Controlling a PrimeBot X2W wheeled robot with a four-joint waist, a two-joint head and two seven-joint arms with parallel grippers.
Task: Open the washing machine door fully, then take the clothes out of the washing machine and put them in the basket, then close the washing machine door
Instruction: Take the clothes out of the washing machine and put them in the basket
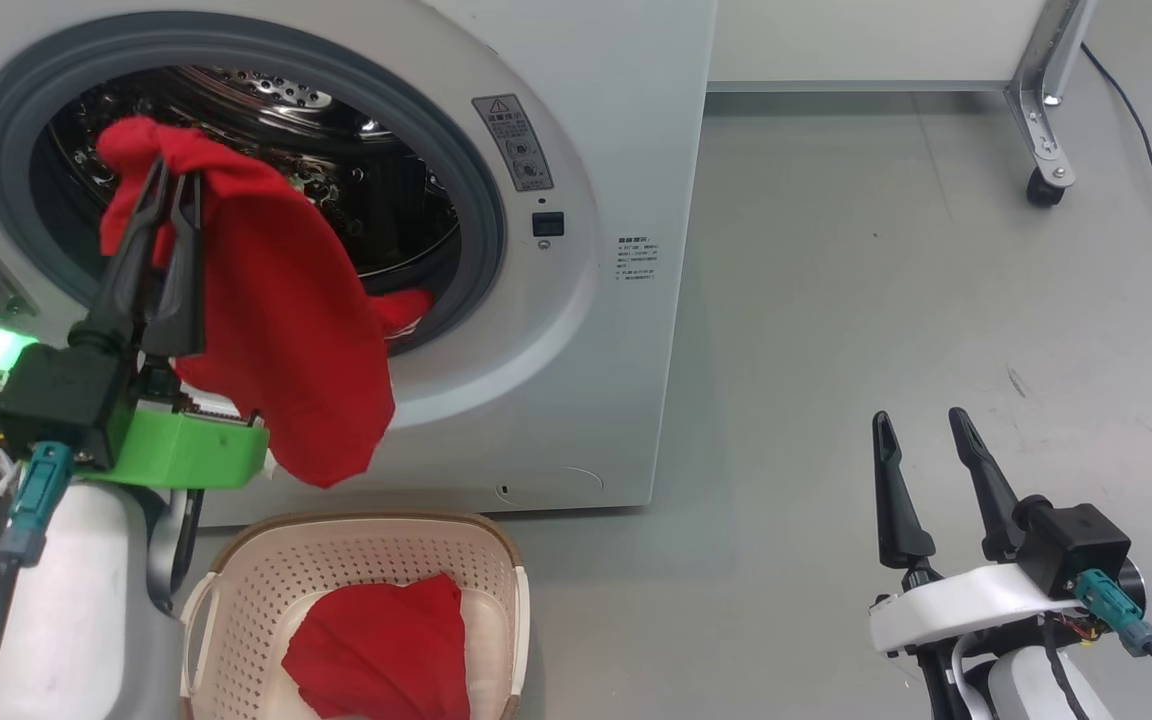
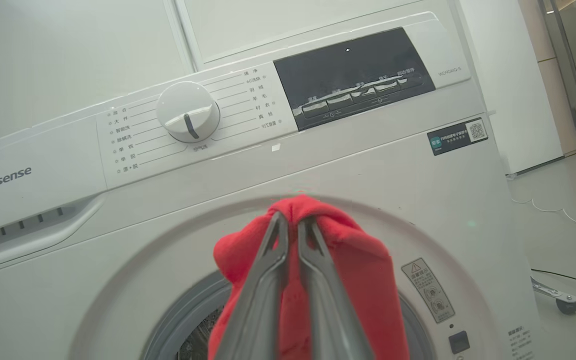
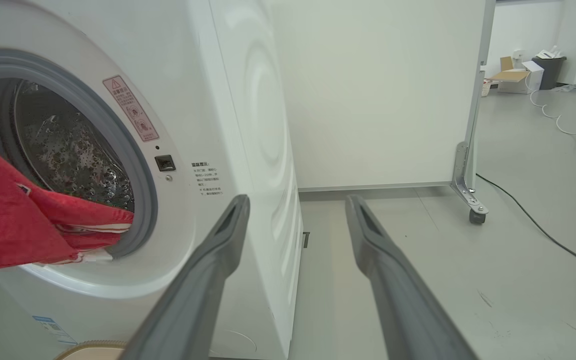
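Jaws of the left gripper [image 1: 171,178] are clenched on the top fold of a red jersey [image 1: 286,330], held up in front of the open drum mouth of the washing machine [image 1: 626,150]. The jersey hangs long and nearly vertical from the pinch. Its lower hem is free just above the rear rim of the basket [image 1: 236,600], which sits on the floor at the machine's foot with a second jersey [image 1: 386,640] inside. The drop therefore lies below the jaws, toward the robot and slightly to its right. More red cloth [image 1: 406,310] rests on the drum lip, and I cannot tell whether it belongs to the held piece. The right gripper [image 1: 921,415] is released and empty, well apart over the floor, so the left arm is nearer.
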